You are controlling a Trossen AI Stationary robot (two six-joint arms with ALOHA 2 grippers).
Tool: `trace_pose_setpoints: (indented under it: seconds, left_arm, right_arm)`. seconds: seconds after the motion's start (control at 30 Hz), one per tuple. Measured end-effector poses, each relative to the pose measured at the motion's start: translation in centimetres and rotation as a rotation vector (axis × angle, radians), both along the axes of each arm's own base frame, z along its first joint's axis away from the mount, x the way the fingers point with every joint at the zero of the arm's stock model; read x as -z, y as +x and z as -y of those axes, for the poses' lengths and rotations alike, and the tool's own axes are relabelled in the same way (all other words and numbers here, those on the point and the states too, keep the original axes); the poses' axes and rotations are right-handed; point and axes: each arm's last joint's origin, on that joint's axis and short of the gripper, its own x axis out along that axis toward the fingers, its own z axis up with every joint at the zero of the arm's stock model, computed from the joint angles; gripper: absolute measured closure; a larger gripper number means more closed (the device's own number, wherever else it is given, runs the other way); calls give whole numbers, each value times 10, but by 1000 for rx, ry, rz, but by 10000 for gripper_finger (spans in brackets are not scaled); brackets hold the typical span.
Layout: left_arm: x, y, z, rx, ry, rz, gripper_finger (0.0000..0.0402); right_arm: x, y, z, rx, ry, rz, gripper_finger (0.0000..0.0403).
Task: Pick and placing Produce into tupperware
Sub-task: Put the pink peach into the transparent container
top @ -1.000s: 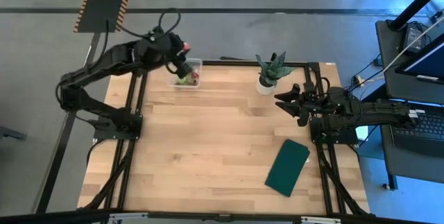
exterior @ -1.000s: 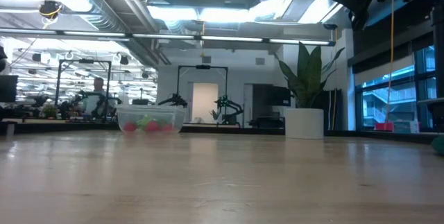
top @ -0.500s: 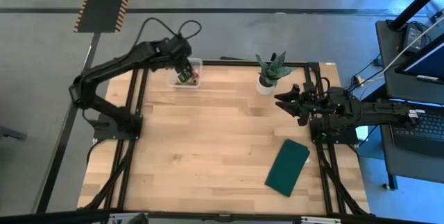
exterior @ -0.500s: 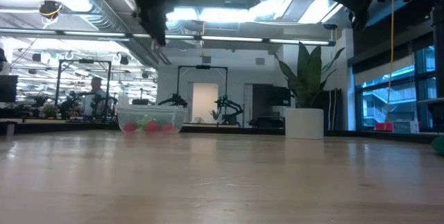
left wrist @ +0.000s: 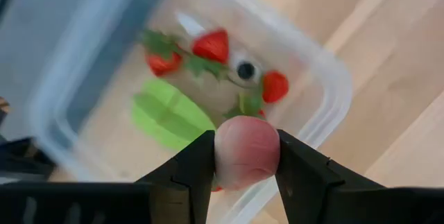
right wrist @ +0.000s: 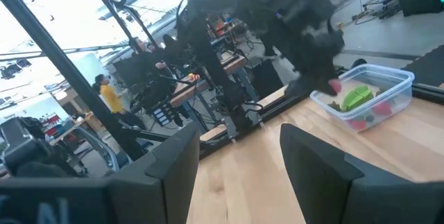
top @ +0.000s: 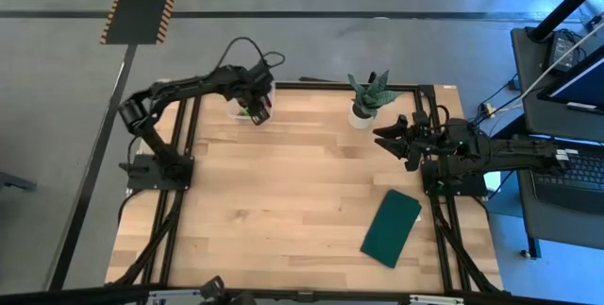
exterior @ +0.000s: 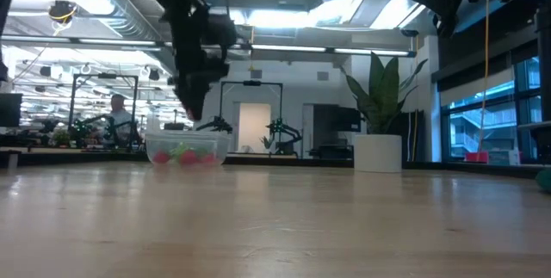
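**Last fruit hangs over the tub**

Nearest the low camera lies bare wooden table (exterior: 275, 226); on the overhead view a flat dark green rectangle (top: 391, 227) sits at about four o'clock from the table's centre. Farther out, at two o'clock, the right gripper (top: 394, 141) waits above the table edge with its fingers spread and nothing between them, just past a spiky potted plant (top: 366, 97) at one o'clock.

At the far edge, around eleven o'clock, the left gripper (left wrist: 245, 156) now hangs over the clear plastic tub (left wrist: 326, 106), pinching a pinkish round fruit (left wrist: 246, 151) between its two fingers. A second ago that arm was folded back beyond the tub's far side; it has since swung forward and come down, and the low view shows it dropping in just above the tub (exterior: 187, 150). Inside the tub already lie several small strawberries (left wrist: 211, 45) and a bright green lumpy piece (left wrist: 170, 115).

With no other produce visible on the table, this looks like the final piece. What seems to remain is a release over the tub's middle rather than its near rim, where the fruit could roll off.
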Motion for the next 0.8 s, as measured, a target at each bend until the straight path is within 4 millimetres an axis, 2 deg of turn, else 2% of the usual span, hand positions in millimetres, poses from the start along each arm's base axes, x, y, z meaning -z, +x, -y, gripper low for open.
trace_pose_setpoints:
  seconds: [0.13, 0.27, 0.5, 0.8]
  left_arm:
    - [21, 4, -2, 3, -47, -53, 274]
    - [31, 7, -5, 4, -51, -85, 268]
    - [32, 9, -18, -28, 17, -37, 256]
    - [32, 9, -18, -23, 2, -16, 267]
  right_arm:
    - [0, 0, 0, 0, 0, 0, 198]
    - [0, 0, 0, 0, 0, 0, 199]
    - [0, 0, 0, -2, 19, 2, 199]
    - [0, 0, 0, -2, 22, 2, 198]
